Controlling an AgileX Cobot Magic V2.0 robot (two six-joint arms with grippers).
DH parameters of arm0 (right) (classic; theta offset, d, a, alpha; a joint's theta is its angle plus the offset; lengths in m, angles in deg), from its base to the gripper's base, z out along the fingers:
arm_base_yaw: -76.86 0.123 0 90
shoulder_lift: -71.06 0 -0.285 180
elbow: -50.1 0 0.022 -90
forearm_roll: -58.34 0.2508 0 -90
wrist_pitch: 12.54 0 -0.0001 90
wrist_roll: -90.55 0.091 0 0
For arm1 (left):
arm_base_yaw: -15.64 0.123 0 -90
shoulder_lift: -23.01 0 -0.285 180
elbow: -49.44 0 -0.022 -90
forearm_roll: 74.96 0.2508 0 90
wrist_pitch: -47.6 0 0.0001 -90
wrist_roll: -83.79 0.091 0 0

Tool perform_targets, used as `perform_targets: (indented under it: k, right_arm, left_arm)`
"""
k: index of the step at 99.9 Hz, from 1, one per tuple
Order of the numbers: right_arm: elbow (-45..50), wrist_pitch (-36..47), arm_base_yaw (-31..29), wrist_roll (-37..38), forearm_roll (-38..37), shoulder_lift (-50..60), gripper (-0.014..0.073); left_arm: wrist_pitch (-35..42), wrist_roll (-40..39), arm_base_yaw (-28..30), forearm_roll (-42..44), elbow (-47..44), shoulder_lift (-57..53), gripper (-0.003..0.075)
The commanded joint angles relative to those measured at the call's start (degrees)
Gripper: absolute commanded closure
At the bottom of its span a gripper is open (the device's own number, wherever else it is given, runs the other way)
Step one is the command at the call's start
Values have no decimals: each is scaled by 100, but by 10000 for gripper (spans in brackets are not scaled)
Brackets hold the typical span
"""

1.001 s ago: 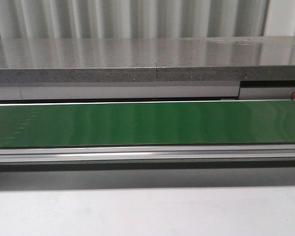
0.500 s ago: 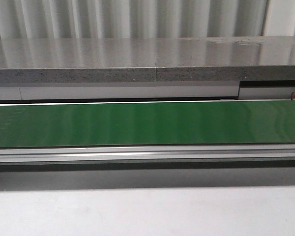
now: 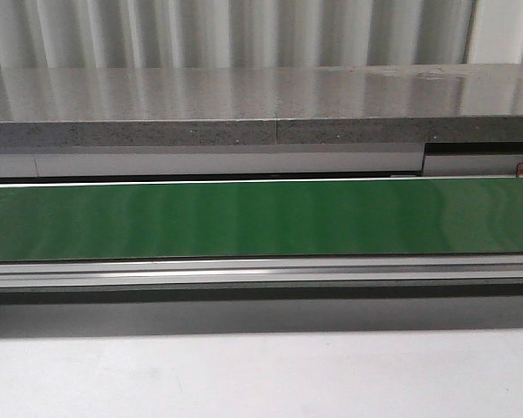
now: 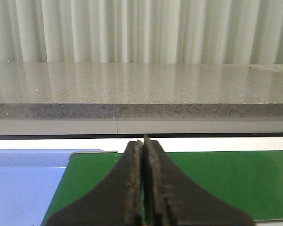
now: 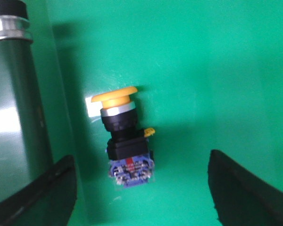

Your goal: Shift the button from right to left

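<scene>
Front view: a green belt (image 3: 261,218) runs from the left edge to the right edge across the middle, with a grey stone counter (image 3: 261,104) behind it and the pale desk (image 3: 261,374) in front. Neither arm nor the button shows here.

Left wrist view: the left tool (image 4: 144,188) has its two halves pressed together with nothing between them. It points over the green belt toward the stone counter. A blue tray (image 4: 23,183) lies just beside the belt's end, probably the place on the left side where the button should go.

Right wrist view: the button (image 5: 122,136) lies on its side on the green surface, its yellow cap beside a small white glare spot and its blue-grey block at the other end. The right tool (image 5: 141,188) hangs above it, spread wide apart and holding nothing. One finger is close beside the button and the other is well apart from it. A metal post (image 5: 12,94) stands near the button.

To grasp well, the right tool should, in my judgement, shift until the button sits midway between the fingers, then come down and close across the dark collar or block, not the rounded cap, keeping clear of the post.
</scene>
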Motion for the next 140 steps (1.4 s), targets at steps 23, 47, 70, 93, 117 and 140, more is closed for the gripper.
perform_targets:
  k: [23,47,70,93,117,140]
  right_arm:
    - [-194,603,-16,-393,414,-344,20]
    - [-203,718,-16,-400,442,-781,25]
    - [-210,673,-16,-400,671,-983,281]
    - [-947,-228,-16,-400,915,-822,335]
    - [-1345,-1244,3,-394,1361,-112,335]
    - [-1085,-1434,306,-349,1573,581,335]
  left_arm:
    - [469,-45,-46,-42,-137,-193,740]
    - [469,-45,-46,-42,-137,-193,740]
    - [469,-45,-46,-42,-137,-193,740]
    - [469,-45,-46,-42,-137,-193,740]
    - [469,-45,-46,-42,-137,-193,740]
    - [469,-45,-46,-42,-137,-193,740]
